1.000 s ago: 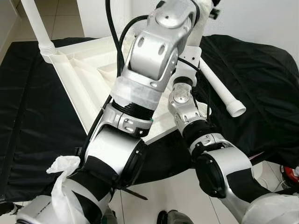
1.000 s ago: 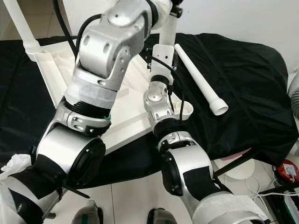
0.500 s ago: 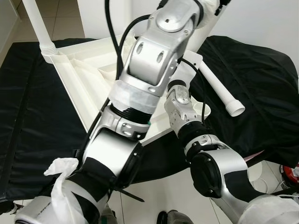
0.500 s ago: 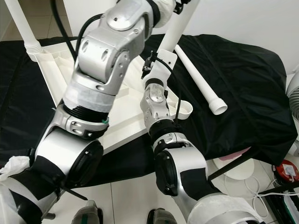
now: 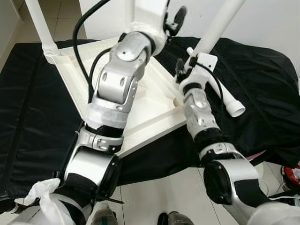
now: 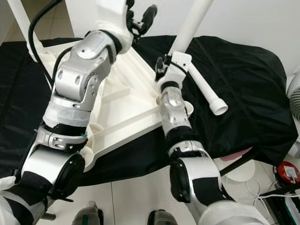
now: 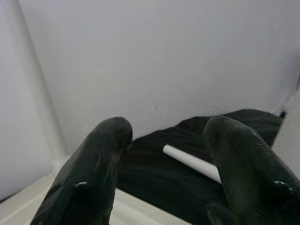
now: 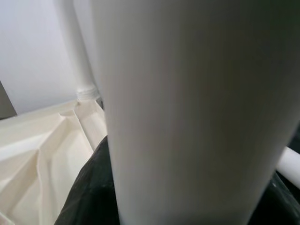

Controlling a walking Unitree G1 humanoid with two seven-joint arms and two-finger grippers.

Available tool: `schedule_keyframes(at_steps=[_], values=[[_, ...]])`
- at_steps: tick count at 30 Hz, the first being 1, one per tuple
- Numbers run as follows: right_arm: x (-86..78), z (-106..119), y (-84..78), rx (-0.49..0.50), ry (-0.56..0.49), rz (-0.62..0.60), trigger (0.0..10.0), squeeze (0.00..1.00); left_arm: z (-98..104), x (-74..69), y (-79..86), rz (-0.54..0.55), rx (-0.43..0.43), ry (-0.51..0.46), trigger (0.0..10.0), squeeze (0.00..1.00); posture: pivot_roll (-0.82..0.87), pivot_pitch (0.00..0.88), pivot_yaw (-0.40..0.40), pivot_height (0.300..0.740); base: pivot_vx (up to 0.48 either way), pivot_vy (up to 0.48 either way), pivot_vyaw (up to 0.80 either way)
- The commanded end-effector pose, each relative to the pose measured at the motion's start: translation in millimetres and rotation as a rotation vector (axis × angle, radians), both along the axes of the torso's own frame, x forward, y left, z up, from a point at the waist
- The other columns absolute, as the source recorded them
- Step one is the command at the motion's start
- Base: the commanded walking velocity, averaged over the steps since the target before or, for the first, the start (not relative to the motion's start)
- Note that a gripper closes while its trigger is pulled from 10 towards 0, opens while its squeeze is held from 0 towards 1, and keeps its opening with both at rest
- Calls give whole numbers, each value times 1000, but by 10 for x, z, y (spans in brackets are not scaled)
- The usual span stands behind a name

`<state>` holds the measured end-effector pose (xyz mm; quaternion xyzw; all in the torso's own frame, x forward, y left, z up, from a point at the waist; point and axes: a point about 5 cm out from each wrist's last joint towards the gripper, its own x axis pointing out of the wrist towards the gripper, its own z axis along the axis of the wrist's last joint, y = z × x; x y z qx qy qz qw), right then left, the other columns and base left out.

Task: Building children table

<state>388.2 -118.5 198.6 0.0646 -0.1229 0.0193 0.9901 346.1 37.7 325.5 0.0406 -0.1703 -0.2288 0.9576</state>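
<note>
We have swung the right gripper [image 6: 167, 66], seemingly clamped on a white leg [image 6: 193, 23], upright over the tabletop's [image 6: 124, 110] corner socket; left gripper [image 7: 164, 154] gapes.

I read this as a room in a home: pale tiled floor [image 5: 168, 192], plain white wall [image 6: 262, 23], a low surface draped in black cloth [image 6: 243, 93], and loose cables [image 6: 276, 194] by a red-and-white object [image 6: 288, 171] on the floor.
</note>
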Motion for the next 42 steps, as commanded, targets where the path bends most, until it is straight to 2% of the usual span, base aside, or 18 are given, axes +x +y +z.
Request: schedule_keyframes(at_steps=[1, 2, 6, 10, 12, 14, 15, 17, 20, 21, 22, 23, 24, 29, 32, 34, 39, 42], values=[[-10, 35, -21, -40, -15, 15, 10000, 0, -21, -12, -7, -9, 17, -13, 10000, 0, 61, 0, -40, 740, 0, 0, 0], [-67, 18, -166, -89, -22, 46, 10000, 0, -281, 18, 28, -6, 71, 44, 10000, 0, 58, 0, -39, 740, 0, 0, 0], [-107, 54, -236, -93, -44, 61, 10000, 0, -420, 19, 24, -35, 69, 102, 10000, 0, 56, 0, -36, 740, 0, 0, 0], [-180, 228, -336, 0, -138, 57, 10000, 0, -704, 27, -68, -56, 136, 167, 10000, 0, 54, 0, -33, 740, 0, 0, 0], [-189, 246, -340, 0, -147, 55, 10000, 0, -783, 13, -112, -76, 160, 185, 10000, 0, 54, 0, -33, 740, 0, 0, 0], [-198, 264, -343, -10, -152, 52, 10000, 0, -909, -9, -176, -72, 235, 174, 10000, 0, 51, 0, -30, 740, 0, 0, 0], [-198, 264, -343, -10, -152, 52, 10000, 0, -909, -9, -176, -72, 235, 174, 10000, 0, 51, 0, -30, 740, 0, 0, 0], [-208, 251, -358, -45, -142, 41, 10000, 0, -1069, -25, -242, -79, 280, 223, 10000, 0, 52, 0, -28, 740, 0, 0, 0], [-214, 240, -365, -52, -136, 41, 10000, 0, -1144, -43, -282, -99, 295, 251, 10000, 0, 52, 0, -28, 740, 0, 0, 0], [-223, 235, -375, -54, -131, 41, 10000, 0, -1245, -88, -366, -144, 335, 280, 10000, 0, 55, 0, -29, 740, 0, 0, 0], [-223, 235, -375, -54, -131, 41, 10000, 0, -1245, -88, -366, -144, 335, 280, 10000, 0, 55, 0, -29, 740, 0, 0, 0], [-229, 237, -380, -53, -129, 43, 10000, 0, -1322, -154, -458, -206, 377, 289, 10000, 0, 55, 0, -28, 740, 0, 0, 0], [-239, 242, -380, -65, -127, 46, 10000, 0, -1464, -305, -633, -342, 465, 292, 10000, 0, 52, 0, -25, 740, 0, 0, 0], [-249, 243, -379, -70, -125, 49, 10000, 0, -1521, -364, -693, -386, 508, 282, 10000, 0, 52, 0, -25, 740, 0, 0, 0], [-255, 240, -384, -75, -122, 49, 10000, 0, -1611, -426, -757, -447, 556, 312, 10000, 0, 47, 0, -23, 740, 0, 0, 0], [-265, 236, -386, -78, -119, 49, 10000, 0, -1732, -473, -824, -488, 607, 368, 10000, 0, 45, 3, -20, 740, 0, 0, 0], [-269, 236, -393, -79, -116, 47, 10000, 0, -1793, -474, -863, -485, 630, 407, 10000, 0, 44, 5, -21, 740, 0, 0, 0], [-269, 246, -394, -84, -114, 45, 10000, 0, -1818, -423, -892, -451, 632, 441, 10000, 0, 44, 5, -19, 740, 0, 0, 0]])
